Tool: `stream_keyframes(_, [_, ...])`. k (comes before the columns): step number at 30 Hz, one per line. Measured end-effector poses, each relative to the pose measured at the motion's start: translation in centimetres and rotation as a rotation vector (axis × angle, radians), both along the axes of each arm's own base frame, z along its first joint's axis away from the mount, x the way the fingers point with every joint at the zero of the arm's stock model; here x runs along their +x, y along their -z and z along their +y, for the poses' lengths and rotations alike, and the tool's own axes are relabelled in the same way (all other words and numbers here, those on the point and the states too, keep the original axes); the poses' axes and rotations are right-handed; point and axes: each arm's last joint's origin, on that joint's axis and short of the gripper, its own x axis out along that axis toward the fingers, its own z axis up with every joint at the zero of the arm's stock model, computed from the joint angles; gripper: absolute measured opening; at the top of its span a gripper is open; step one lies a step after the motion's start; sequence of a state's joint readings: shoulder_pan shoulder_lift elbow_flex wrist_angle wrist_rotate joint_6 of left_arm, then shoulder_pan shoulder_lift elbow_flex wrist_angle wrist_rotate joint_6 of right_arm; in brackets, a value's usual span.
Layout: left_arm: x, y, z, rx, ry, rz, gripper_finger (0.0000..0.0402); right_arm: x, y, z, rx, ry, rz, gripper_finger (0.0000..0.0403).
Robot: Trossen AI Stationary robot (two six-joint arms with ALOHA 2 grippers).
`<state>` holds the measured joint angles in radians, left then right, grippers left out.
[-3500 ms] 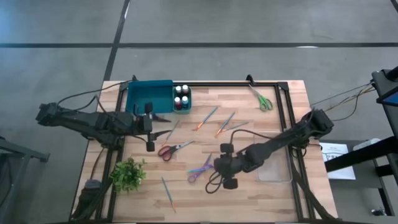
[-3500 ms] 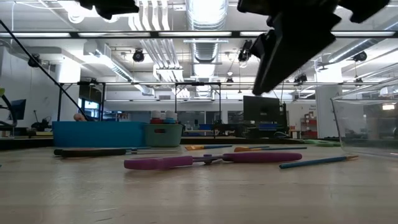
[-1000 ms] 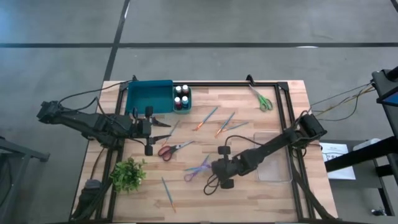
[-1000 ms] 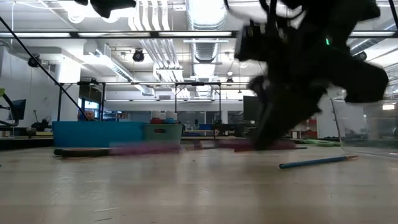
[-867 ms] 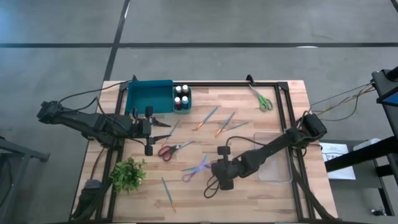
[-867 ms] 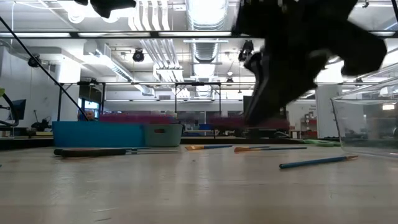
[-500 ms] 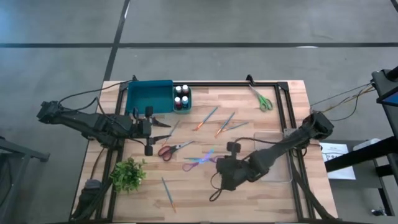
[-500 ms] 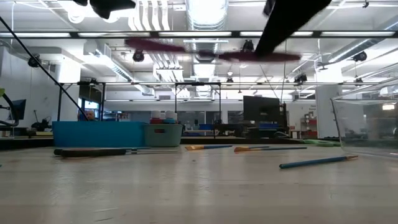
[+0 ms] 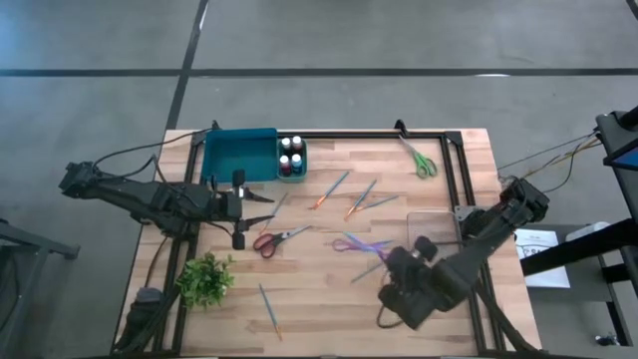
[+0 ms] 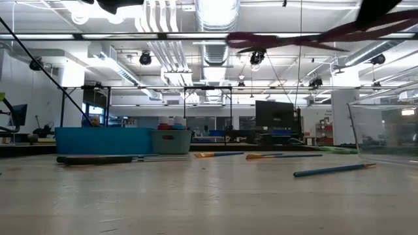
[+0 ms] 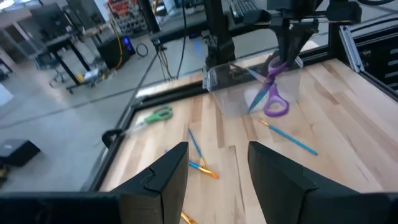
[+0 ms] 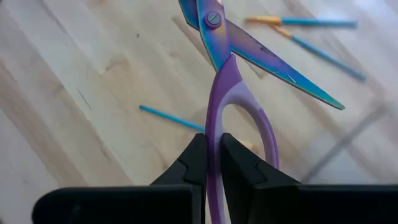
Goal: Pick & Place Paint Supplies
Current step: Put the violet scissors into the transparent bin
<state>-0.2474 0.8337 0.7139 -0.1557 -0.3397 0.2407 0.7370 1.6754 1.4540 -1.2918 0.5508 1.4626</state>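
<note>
The right end effector (image 12: pixel 211 155), pinching the purple scissors (image 12: pixel 233 74), has lifted them off the counter (image 9: pixel 439 160), leaving paintbrushes (image 9: pixel 333 187) untouched.

- The left claw (image 11: pixel 217 177) shows its two dark fingers (image 11: pixel 168 177) standing apart, nothing between them, above the wooden surface (image 11: pixel 348 106).
- Farther off, the right claw (image 11: pixel 287 53) hangs the purple-handled scissors (image 11: pixel 272 93) in the air, blades partly open, in front of a clear container (image 11: pixel 227 78).
- A blue paintbrush (image 11: pixel 289 137) lies near below the scissors.
- Two crossed paintbrushes (image 11: pixel 200 155) lie just ahead of the fingers.
- Green-handled scissors (image 11: pixel 155 115) lie beside the black frame rail (image 11: pixel 118 134).
</note>
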Motion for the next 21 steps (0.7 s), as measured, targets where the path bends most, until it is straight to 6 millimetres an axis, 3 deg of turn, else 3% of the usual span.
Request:
stream_keyframes(14, [0.1,-0.5,0.0,0.054,0.017,-0.043,0.0173,-6.2,1.1,3.5,0.003,0.374,-0.078,0.0018])
stream_keyframes(21, [0.1,-0.5,0.0,0.062,0.019,-0.045,0.0173,-5.9,2.3,3.9,0.004,0.426,-0.006,0.0018])
